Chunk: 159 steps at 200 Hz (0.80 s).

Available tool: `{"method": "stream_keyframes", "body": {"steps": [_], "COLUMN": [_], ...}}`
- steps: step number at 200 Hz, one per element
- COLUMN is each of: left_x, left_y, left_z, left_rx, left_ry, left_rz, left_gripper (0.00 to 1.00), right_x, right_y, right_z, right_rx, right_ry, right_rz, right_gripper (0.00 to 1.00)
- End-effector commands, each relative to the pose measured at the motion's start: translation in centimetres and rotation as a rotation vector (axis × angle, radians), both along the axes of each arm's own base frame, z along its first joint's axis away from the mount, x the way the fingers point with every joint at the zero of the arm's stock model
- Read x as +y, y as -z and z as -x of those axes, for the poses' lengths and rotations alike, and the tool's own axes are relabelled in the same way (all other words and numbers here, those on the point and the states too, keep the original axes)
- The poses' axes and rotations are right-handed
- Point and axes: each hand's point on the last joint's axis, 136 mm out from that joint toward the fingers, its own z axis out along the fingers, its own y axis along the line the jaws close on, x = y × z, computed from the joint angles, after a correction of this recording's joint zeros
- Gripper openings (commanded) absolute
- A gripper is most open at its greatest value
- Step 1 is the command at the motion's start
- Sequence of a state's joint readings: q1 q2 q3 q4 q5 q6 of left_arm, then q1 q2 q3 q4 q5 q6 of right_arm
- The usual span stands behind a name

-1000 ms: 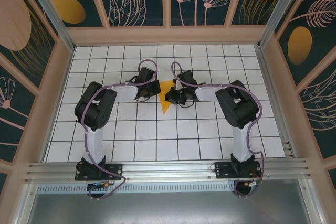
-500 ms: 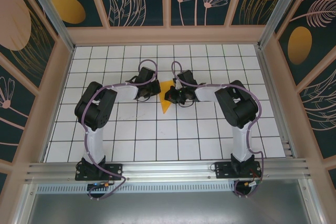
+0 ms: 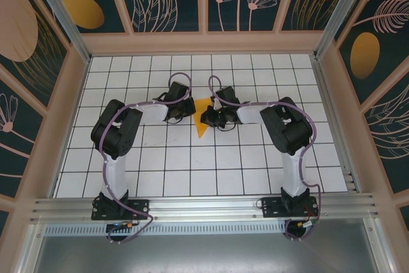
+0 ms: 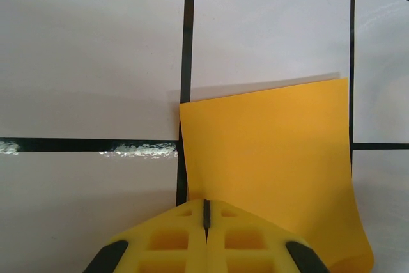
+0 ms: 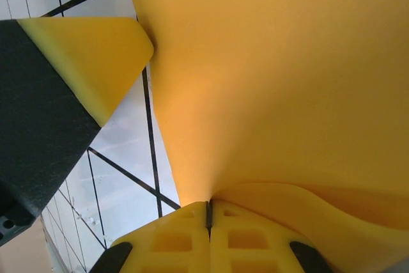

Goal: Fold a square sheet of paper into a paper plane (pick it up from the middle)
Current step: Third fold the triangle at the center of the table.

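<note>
The square sheet of paper (image 3: 201,126) is an orange-yellow wedge lying mid-table, its point toward the arms. My left gripper (image 3: 187,112) is shut at the sheet's left side. In the left wrist view its closed tips (image 4: 206,204) rest on top of the flat paper (image 4: 268,151), just inside the left edge. My right gripper (image 3: 206,117) is shut on the sheet from the right. In the right wrist view the paper (image 5: 275,81) rises out of that gripper's (image 5: 208,206) closed jaws in a curled flap. One of the left gripper's fingers (image 5: 96,55) touches the paper's edge.
A white table with a black grid (image 3: 192,171) is boxed in by wooden-framed wall panels (image 3: 204,43) at the back and on both sides. An aluminium rail (image 3: 204,206) carries both arm bases at the near edge.
</note>
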State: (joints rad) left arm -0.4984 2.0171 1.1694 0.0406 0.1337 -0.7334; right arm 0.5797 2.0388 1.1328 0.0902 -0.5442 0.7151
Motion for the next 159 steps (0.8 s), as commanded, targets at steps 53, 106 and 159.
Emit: {"method": "stream_keyframes", "body": {"steps": [53, 106, 159], "left_x": [2.0, 1.7, 0.0], "left_y": [-4.1, -5.9, -5.2], "left_z": [0.4, 2.9, 5.7], "left_rx": [-0.048, -0.064, -0.021], "left_ry": [-0.061, -0.02, 0.066], "left_rz": [0.03, 0.136, 0.251], "left_gripper": [0.13, 0.14, 0.1], "right_x": [-0.5, -0.7, -1.4], "right_y": [2.1, 1.7, 1.4], "right_z": [0.0, -0.1, -0.3], "right_rx": [0.028, 0.022, 0.012], "right_ry": [0.01, 0.011, 0.023], "right_rz": [0.036, 0.022, 0.015], "right_gripper": [0.22, 0.32, 0.26]}}
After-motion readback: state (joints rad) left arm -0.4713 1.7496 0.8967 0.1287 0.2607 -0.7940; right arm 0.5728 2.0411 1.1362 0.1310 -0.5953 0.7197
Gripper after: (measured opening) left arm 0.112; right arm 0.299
